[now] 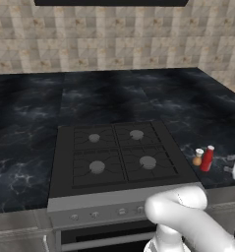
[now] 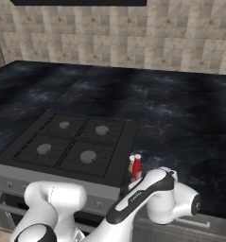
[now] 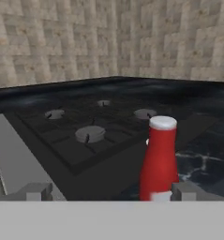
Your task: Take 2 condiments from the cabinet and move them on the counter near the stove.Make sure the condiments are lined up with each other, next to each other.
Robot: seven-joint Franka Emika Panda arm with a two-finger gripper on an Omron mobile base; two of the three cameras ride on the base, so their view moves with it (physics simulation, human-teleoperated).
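My two-finger claw stands released, jaws spread wide with nothing between them, hanging low at the front edge of the glossy black marble-look counter. Just ahead of me stands the slim red condiment bottle with a white cap, upright on the counter beside the right flank of the dark grey four-burner gas stove. The shorter orange-brown bottle with a white cap sits touching or nearly touching the red one, on its stove side; from my hand camera it is mostly hidden behind the red bottle. Both seem already placed side by side, so I judge the step in hand to be letting go and backing off cleanly. To do that well I should keep the jaws wide, draw straight back away from the red bottle without sweeping sideways, and lift only once my fingertips are clear, since a slim bottle would tip easily and knock its neighbour out of line. I can read no brand, label or writing on either bottle or on the stove.
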